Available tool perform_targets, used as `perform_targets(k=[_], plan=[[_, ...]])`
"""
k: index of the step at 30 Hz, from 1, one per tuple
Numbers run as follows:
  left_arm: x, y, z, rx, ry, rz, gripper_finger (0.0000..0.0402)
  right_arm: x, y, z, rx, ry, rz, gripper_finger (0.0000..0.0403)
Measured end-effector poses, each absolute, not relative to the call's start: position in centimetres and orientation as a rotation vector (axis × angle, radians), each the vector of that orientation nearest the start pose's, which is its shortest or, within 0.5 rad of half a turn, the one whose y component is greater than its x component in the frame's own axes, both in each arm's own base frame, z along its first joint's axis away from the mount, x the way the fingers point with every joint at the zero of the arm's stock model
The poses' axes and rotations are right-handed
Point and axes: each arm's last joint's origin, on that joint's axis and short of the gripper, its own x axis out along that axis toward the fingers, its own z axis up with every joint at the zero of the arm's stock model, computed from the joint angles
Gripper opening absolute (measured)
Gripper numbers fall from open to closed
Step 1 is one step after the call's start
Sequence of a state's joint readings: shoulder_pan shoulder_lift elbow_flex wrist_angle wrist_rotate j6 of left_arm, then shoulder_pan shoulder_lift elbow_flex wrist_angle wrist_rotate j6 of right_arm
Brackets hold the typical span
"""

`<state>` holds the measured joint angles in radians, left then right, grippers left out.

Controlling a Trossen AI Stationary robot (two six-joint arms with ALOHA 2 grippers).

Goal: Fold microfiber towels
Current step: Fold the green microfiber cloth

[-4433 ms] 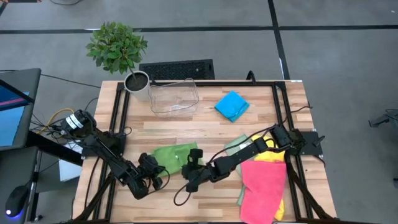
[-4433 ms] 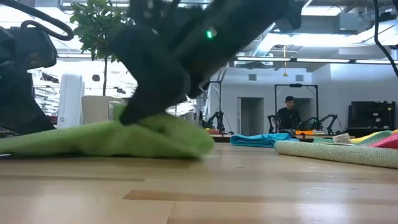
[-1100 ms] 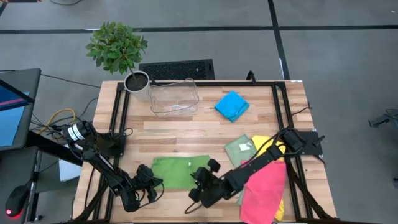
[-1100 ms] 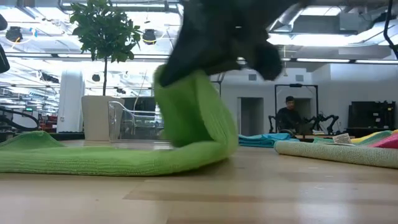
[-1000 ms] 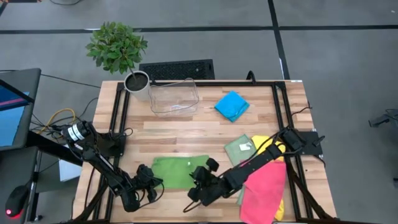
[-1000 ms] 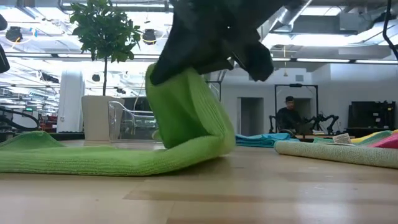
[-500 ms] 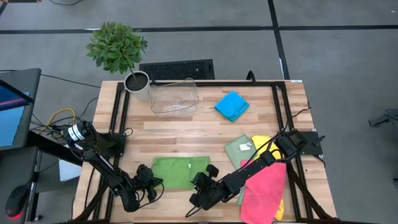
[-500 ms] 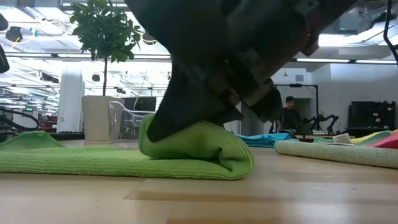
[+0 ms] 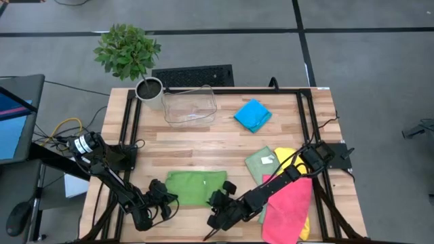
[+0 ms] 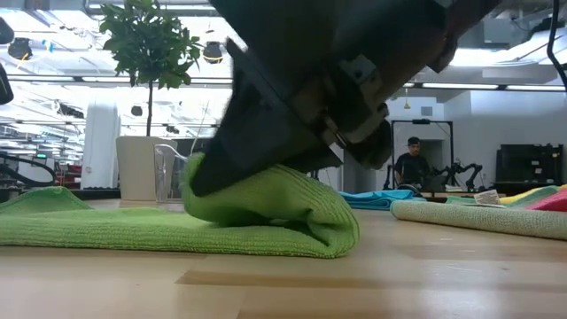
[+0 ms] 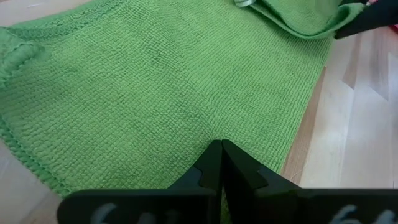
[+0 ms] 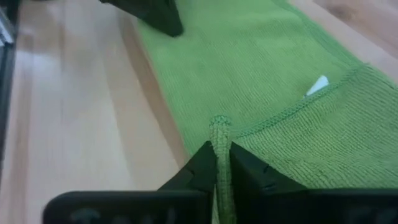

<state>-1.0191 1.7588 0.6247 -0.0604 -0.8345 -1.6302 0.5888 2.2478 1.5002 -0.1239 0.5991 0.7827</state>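
Note:
A bright green microfiber towel (image 9: 195,187) lies near the table's near edge, its right part turned over onto the rest. A white tag (image 12: 318,84) shows on it. My left gripper (image 9: 165,198) is shut at the towel's near left corner. My right gripper (image 9: 215,198) is shut on the towel's right end, low over the table; it also shows in the low view (image 10: 199,182). A blue towel (image 9: 252,115) lies at the far right. Sage green (image 9: 261,163), yellow (image 9: 293,157) and pink (image 9: 288,203) towels lie in a pile at the right. My left gripper has its shut fingers on the towel's edge (image 11: 219,163) at the near left corner, coming in low from the table's left. The towel lies flat on the table there. My right gripper pinches the towel's hemmed edge (image 12: 218,132) between its two fingers, slanting down from the right. The held end is folded over and rests on the lower layer (image 10: 275,213).
A clear plastic bin (image 9: 190,105) and a potted plant (image 9: 149,89) stand at the far left. Black frame rails (image 9: 131,129) run along the table's sides. Bare wood lies between the green towel and the bin.
My right gripper has gone down and a little toward the table's left with the towel's right end. The raised loop of towel has come down into a low fold on the lower layer. The left part of the towel has stayed flat.

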Motion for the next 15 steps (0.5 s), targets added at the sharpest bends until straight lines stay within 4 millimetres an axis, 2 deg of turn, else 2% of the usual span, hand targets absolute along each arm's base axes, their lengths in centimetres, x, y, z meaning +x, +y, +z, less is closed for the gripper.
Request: perform_targets(k=[10, 15], plan=[[15.5, -21.0, 8.6, -0.615, 0.584, 0.398, 0.0000, 40.3, 23.9, 11.9, 0.241, 0.636, -0.256, 0.0154], [15.5, -21.1, 8.6, -0.618, 0.579, 0.397, 0.0000, 40.7, 23.3, 12.4, 0.175, 0.626, -0.237, 0.0189]])
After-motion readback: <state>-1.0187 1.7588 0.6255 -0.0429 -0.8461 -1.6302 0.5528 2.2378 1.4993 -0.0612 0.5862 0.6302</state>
